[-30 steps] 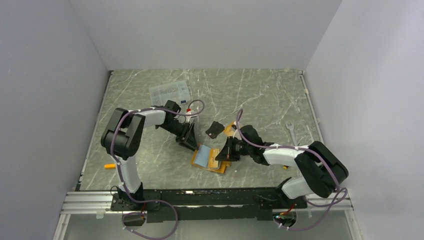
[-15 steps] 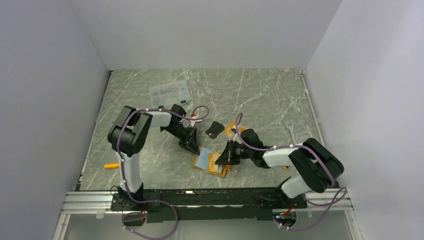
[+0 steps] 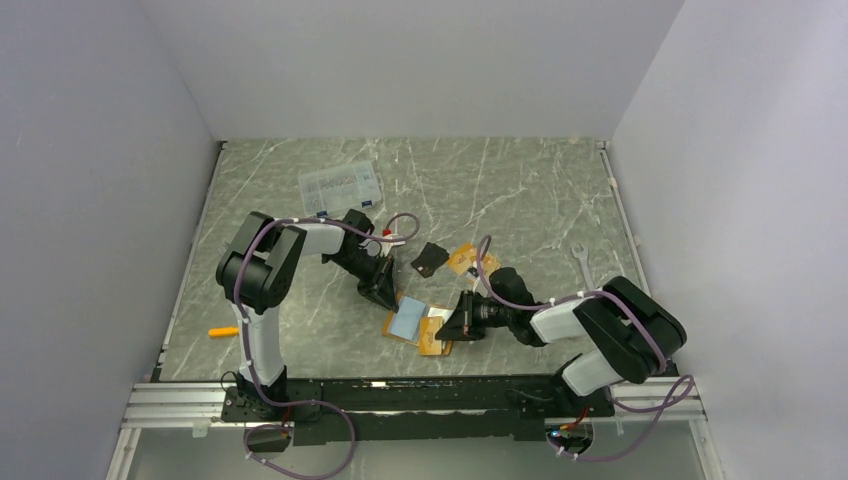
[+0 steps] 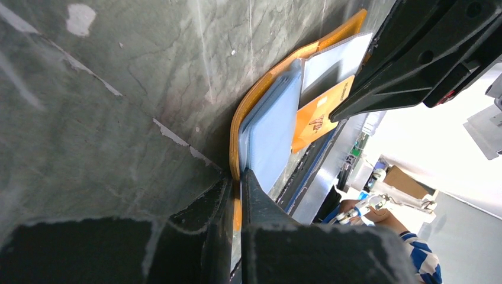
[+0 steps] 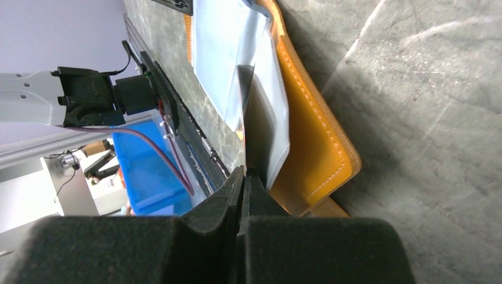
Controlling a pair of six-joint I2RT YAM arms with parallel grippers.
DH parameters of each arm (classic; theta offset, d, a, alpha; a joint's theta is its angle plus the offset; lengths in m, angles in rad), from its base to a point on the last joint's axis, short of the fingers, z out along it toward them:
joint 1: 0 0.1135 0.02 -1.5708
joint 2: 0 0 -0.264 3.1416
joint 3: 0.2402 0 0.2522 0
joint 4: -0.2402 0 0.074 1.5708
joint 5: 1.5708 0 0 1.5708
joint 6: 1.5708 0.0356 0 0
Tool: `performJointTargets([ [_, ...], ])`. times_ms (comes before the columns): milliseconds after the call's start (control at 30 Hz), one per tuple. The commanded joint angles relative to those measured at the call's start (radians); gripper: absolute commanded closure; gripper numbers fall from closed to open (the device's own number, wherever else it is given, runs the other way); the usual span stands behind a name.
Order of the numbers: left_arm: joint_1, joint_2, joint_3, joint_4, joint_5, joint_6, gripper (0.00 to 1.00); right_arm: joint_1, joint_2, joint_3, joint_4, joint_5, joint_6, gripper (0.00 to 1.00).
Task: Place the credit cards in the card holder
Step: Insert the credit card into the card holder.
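The card holder [image 3: 432, 340] lies open on the table with its pale blue inside [image 3: 407, 318] facing up. My left gripper [image 3: 384, 292] is shut on its orange far-left edge [image 4: 235, 155]. My right gripper [image 3: 458, 324] is shut on an orange card [image 4: 334, 62] and holds it slanted against the open holder. In the right wrist view the card [image 5: 277, 112] lies over the holder's orange cover [image 5: 314, 148], with the gripper [image 5: 244, 174] pinching its near edge. A black card [image 3: 431, 258] and an orange-tan card [image 3: 464, 260] lie just beyond the holder.
A clear plastic compartment box [image 3: 340, 185] lies at the back left. A metal wrench [image 3: 583, 262] lies to the right. A small orange marker [image 3: 222, 331] lies at the near left. Grey walls stand on three sides.
My right gripper has come nearer and lower with the orange card, bringing it flatter onto the open holder. My left gripper has shifted slightly and closed on the holder's edge.
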Motion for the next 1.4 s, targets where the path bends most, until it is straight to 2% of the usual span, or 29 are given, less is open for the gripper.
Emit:
performJointTargets([
  [0,-0.018,-0.028,0.018,-0.007,-0.039,0.026,0.90,-0.013,0.057,0.001,0.093,-0.021,0.013,1.00],
  [367,-0.027,-0.052,0.018,-0.018,-0.028,0.035,0.78,-0.030,0.114,0.028,0.104,0.002,0.031,1.00],
  [700,-0.044,-0.076,-0.001,-0.006,-0.028,0.025,0.87,-0.031,0.129,0.032,0.126,0.109,0.070,1.00],
  [1367,-0.073,-0.062,-0.059,0.063,0.039,-0.055,0.89,0.013,0.099,0.007,0.131,0.248,0.113,1.00],
])
